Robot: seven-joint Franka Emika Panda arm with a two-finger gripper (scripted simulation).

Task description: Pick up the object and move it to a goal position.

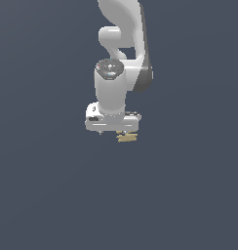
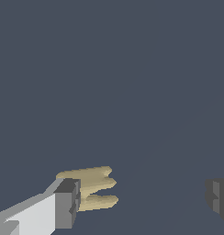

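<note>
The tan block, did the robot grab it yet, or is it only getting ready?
Only getting ready. Done: the arm has brought its hand down over the tan block. In hand: the fingers stand wide apart, and the block sits right beside one of them, not squeezed. Whether they touch is unclear. Left: close on the block, lift it and carry it to the goal, which shows in neither view.

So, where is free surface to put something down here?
Bare floor lies all around the arm in the exterior view. The only crowded spot is under the gripper, where the tan object lies beside one finger; it reaches partway into the finger gap.
</note>
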